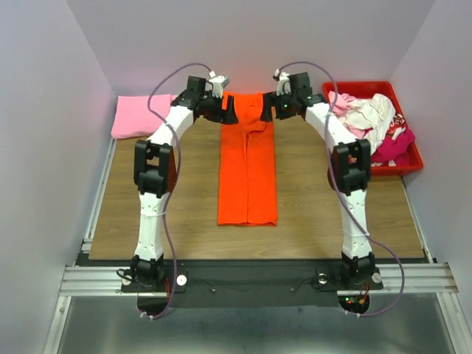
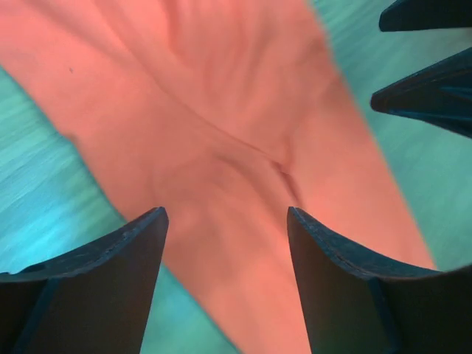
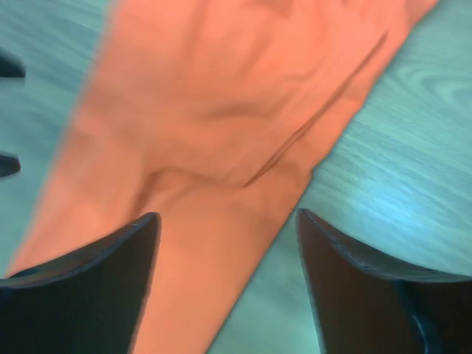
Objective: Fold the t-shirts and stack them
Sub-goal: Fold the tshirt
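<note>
As the orange t-shirt (image 1: 247, 184) lies centred, pink t-shirt (image 1: 139, 116) and crate (image 1: 358, 86) flank it.

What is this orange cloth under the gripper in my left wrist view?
Observer: An orange t-shirt, folded into a long narrow strip down the middle of the table.
Operator: Are there other shirts anywhere?
Observer: Yes. A pink t-shirt lies flat at the far left corner, and white and magenta shirts are heaped in a red crate at the far right.
Operator: Where is the other arm?
Observer: The right gripper hangs open over the strip's far end too.
</note>
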Controlling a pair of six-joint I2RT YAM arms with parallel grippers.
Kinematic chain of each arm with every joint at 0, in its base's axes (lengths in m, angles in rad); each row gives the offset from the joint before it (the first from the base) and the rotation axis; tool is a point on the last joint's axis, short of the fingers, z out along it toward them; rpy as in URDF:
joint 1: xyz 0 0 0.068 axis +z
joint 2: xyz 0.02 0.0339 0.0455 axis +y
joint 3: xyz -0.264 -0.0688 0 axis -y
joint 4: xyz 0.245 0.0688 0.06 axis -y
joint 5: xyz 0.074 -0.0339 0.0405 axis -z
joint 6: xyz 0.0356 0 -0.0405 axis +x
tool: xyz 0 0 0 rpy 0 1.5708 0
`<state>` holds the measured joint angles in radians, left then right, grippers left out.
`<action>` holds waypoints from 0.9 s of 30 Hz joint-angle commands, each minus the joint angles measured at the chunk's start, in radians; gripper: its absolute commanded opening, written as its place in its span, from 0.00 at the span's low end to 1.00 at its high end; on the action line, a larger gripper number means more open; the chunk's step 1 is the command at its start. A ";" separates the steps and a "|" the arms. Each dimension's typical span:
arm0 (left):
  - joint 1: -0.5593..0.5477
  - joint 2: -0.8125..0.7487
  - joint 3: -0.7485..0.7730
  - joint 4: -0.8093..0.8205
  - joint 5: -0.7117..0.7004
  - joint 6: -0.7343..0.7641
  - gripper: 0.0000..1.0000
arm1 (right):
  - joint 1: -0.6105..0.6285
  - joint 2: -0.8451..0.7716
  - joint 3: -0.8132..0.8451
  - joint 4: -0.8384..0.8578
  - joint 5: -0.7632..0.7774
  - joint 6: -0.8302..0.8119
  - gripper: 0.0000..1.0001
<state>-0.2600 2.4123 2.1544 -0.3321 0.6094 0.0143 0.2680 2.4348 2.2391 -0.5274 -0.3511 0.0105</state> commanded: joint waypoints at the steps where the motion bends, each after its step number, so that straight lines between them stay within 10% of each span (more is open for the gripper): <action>1: -0.005 -0.422 -0.128 0.060 -0.066 0.148 0.96 | -0.003 -0.374 -0.105 0.040 -0.081 -0.093 0.99; 9: 0.013 -0.909 -0.677 0.359 -0.291 0.292 0.99 | -0.001 -0.785 -0.502 0.027 -0.109 -0.286 1.00; 17: -0.027 -1.284 -1.007 0.053 -0.123 0.768 0.96 | 0.169 -1.071 -0.818 -0.268 0.006 -0.661 1.00; 21: -0.128 -1.404 -1.226 -0.155 -0.128 0.886 0.78 | 0.252 -1.202 -1.068 -0.364 0.021 -0.698 0.97; 27: -0.254 -1.611 -1.550 -0.087 -0.132 0.933 0.70 | 0.309 -1.295 -1.288 -0.291 -0.025 -0.693 0.79</action>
<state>-0.4587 0.9146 0.6945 -0.4274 0.4515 0.8543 0.5552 1.2037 1.0077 -0.8520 -0.3714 -0.6445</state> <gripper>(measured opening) 0.710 0.867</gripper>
